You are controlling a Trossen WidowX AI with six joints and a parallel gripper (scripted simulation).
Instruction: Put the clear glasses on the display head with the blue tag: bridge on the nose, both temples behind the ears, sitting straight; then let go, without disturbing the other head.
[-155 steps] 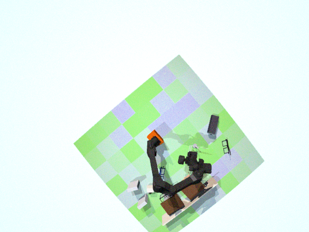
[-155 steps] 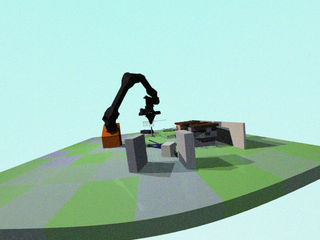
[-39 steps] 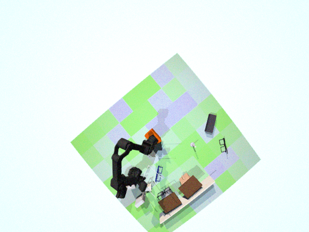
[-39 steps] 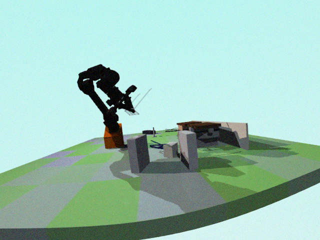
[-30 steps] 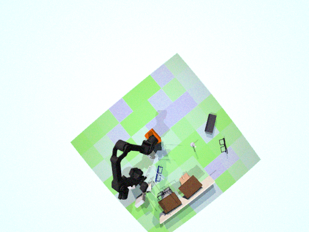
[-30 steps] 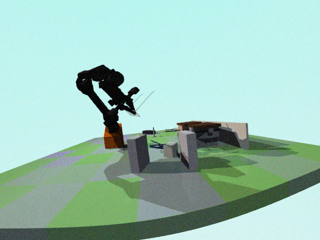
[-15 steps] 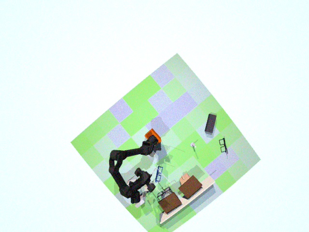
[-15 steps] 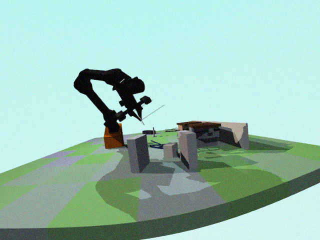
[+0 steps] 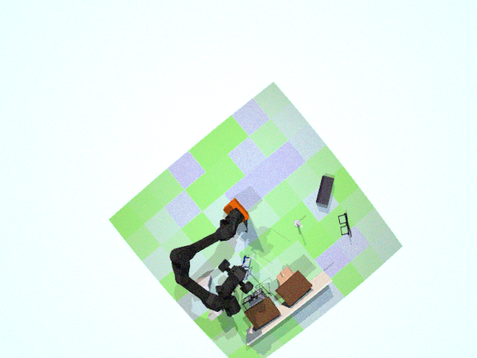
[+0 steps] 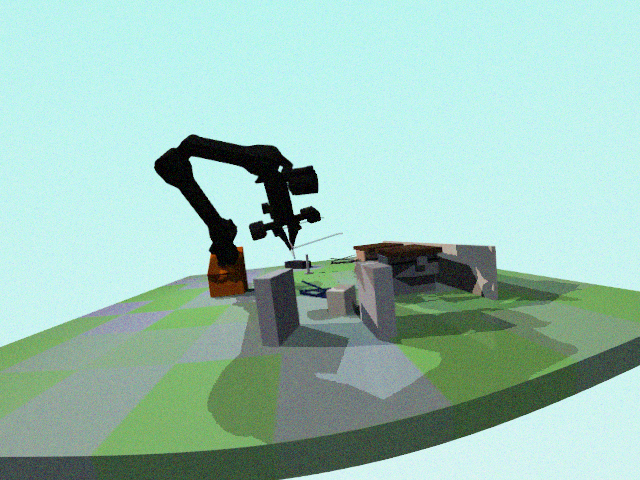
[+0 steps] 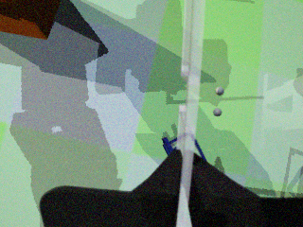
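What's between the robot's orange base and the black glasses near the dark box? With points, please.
A little white post (image 9: 297, 223) (image 10: 308, 264). You can see it in the top view.

Black arm (image 9: 179, 269) (image 10: 201, 201), orange base (image 9: 243, 214) (image 10: 212, 289).

No lettering, label, brand, number or sign can be read in any view.

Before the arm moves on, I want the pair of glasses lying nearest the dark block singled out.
The black-framed pair: it lies beside the dark block, apart from the display heads, unlike the other glasses.
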